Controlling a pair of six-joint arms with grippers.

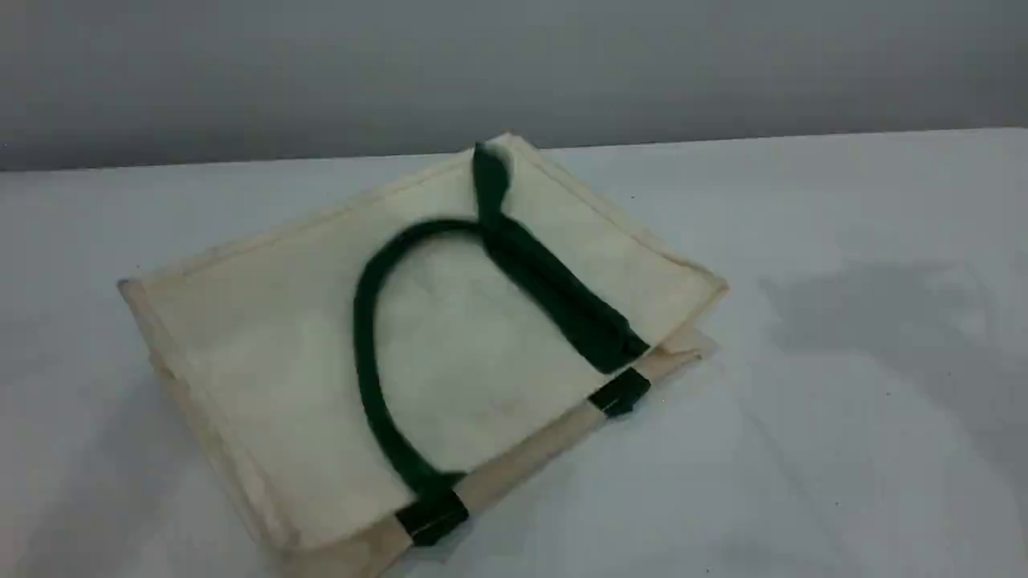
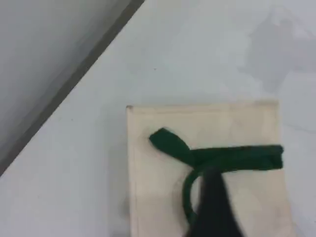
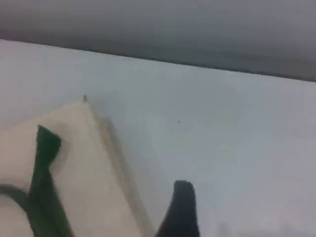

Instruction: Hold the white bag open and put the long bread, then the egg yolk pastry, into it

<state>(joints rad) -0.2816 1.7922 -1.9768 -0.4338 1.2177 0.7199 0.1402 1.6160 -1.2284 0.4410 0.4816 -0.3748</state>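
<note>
The white bag [image 1: 281, 361] lies flat on the table, its mouth edge toward the front right. One dark green handle [image 1: 365, 337] arcs over its top face. The handle's other half lies straight across that face, its far end blurred. No arm shows in the scene view. In the left wrist view one dark fingertip [image 2: 213, 207] of my left gripper hangs above the bag [image 2: 158, 197] and its handle [image 2: 232, 158], holding nothing I can see. My right gripper's fingertip [image 3: 181, 212] hovers over bare table just right of the bag [image 3: 84, 163]. The long bread and the egg yolk pastry are out of view.
The pale table [image 1: 843, 401] spreads wide to the right and front of the bag. A grey wall [image 1: 514, 64] runs behind the table's far edge.
</note>
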